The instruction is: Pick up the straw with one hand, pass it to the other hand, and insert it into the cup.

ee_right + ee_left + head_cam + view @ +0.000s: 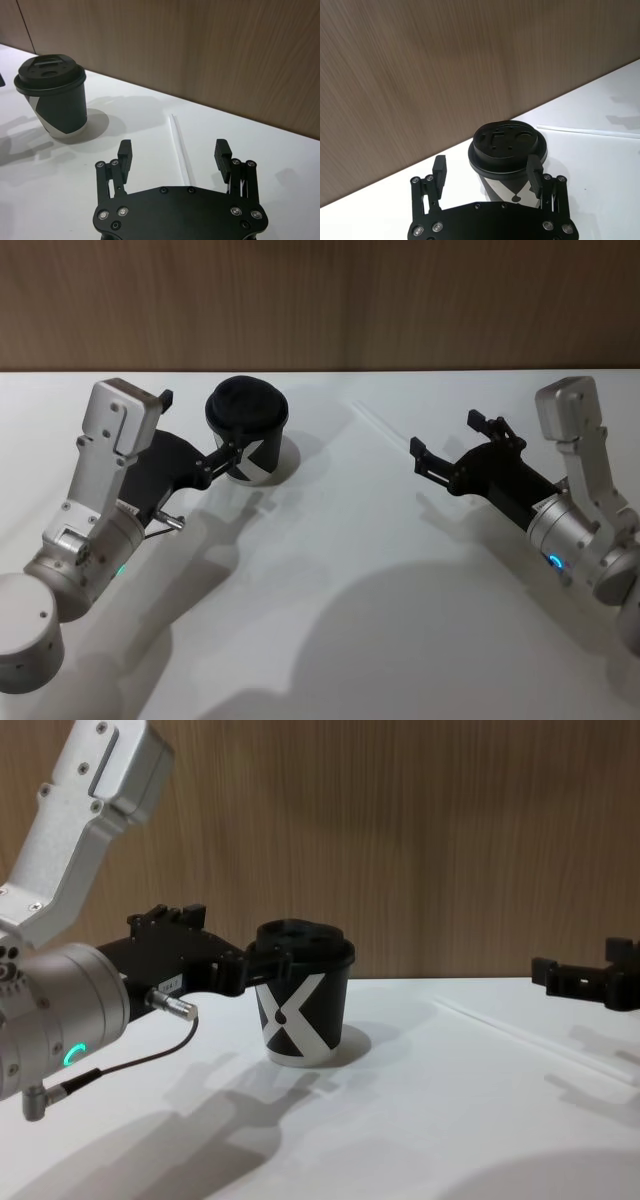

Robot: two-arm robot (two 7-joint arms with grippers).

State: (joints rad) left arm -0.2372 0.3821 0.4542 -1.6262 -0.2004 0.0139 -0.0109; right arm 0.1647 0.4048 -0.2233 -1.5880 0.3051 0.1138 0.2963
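Your black, blocky-fingered right gripper (173, 151) has its fingers spread; the thin white paper straw (177, 136) lies between them on the white table (280, 150), with the black lidded paper cup (60, 107) well apart.

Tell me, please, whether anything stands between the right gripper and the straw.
Nothing visible does. The open right gripper faces the straw, which lies flat on the white table just ahead of it; the cup stands off beside the left gripper.

Black cup (300, 1005) with white X, black domed lid on, stands upright. Thin white straw (180, 147) lies flat, well apart on cup's right.
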